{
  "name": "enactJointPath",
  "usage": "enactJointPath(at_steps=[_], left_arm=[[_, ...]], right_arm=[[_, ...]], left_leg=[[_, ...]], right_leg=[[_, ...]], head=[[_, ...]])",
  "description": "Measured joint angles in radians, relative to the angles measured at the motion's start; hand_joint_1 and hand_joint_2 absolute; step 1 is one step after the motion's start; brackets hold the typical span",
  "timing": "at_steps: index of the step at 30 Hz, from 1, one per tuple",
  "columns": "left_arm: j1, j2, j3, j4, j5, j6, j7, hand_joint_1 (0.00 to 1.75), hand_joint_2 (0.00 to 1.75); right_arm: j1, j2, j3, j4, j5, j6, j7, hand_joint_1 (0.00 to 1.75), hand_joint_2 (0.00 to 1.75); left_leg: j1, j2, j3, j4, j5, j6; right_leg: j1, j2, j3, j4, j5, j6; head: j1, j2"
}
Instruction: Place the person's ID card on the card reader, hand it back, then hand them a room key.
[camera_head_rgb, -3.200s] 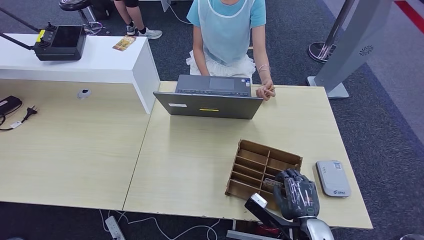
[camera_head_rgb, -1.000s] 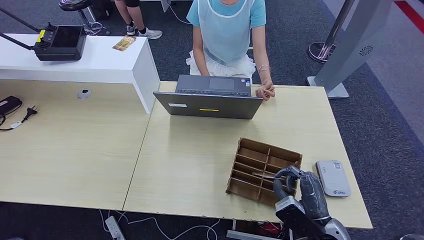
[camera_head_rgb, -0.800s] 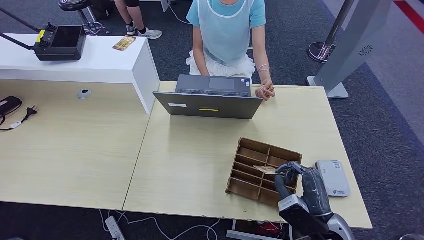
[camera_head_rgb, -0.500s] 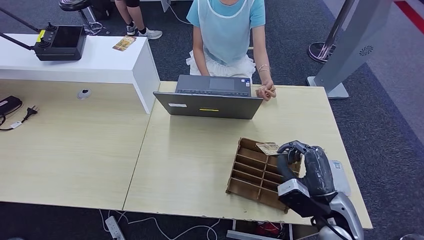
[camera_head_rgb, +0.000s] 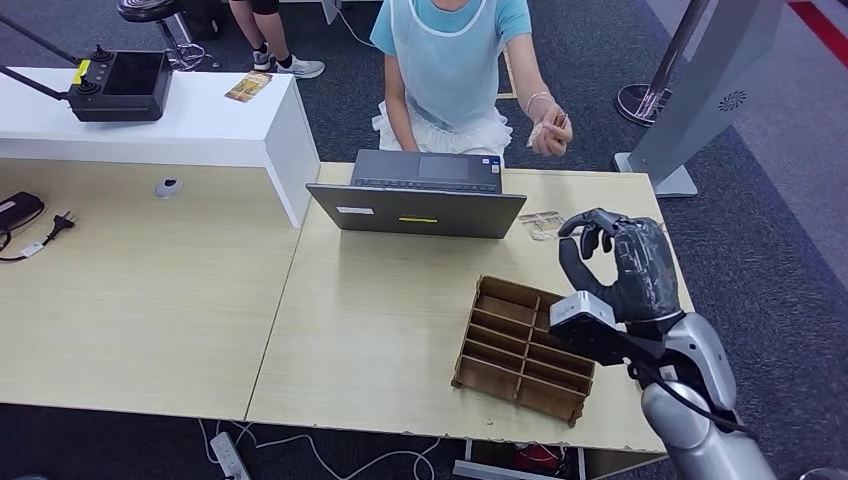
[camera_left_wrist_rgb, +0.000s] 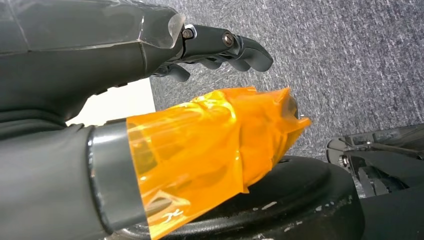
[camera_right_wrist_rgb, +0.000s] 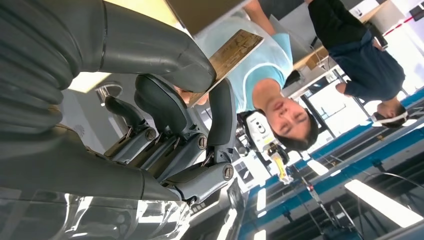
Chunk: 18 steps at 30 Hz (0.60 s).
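head view: the right hand (camera_head_rgb: 622, 265) is raised over the desk (camera_head_rgb: 400, 330), beyond the wooden tray (camera_head_rgb: 525, 350), its fingers (camera_head_rgb: 583, 225) pinching a room key (camera_head_rgb: 541, 224) that juts toward the laptop (camera_head_rgb: 420, 195). the person's hand (camera_head_rgb: 551, 132) is lifted near it.

right wrist view: the room key (camera_right_wrist_rgb: 227, 55) sits between thumb and a dark finger.

left wrist view: the left hand (camera_left_wrist_rgb: 115, 65) hangs with fingers (camera_left_wrist_rgb: 225, 47) open, holding nothing.

Dark grey right hand (camera_head_rgb: 622, 262) pinching tan, faintly patterned room key (camera_head_rgb: 542, 224). Brown wooden tray (camera_head_rgb: 523, 347) on pale wood table (camera_head_rgb: 380, 320). Grey laptop (camera_head_rgb: 420, 195) with yellow strip. Light blue shirt on person (camera_head_rgb: 455, 60).
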Motion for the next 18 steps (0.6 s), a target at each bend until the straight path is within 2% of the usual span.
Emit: enactJointPath(at_steps=[10, 18], left_arm=[[-0.004, 0.001, -0.002, 0.0, -0.011, -0.008, -0.005, 0.0, 0.0], [-0.005, 0.001, -0.004, 0.0, -0.021, -0.011, -0.014, 0.0, 0.0]], right_arm=[[-0.308, 0.001, 0.055, 0.168, -0.024, 0.094, 0.062, 1.72, 1.75], [-0.486, 0.029, 0.085, 0.339, -0.078, 0.153, 0.077, 1.68, 1.75]], left_leg=[[0.0, -0.001, 0.0, 0.0, 0.001, 0.0], [0.0, -0.001, 0.0, 0.0, 0.001, -0.001]], right_leg=[[0.0, -0.001, 0.0, 0.0, 0.001, 0.0], [0.0, -0.001, 0.0, 0.0, 0.001, 0.0]], head=[[0.0, 0.0], [0.0, 0.0]])
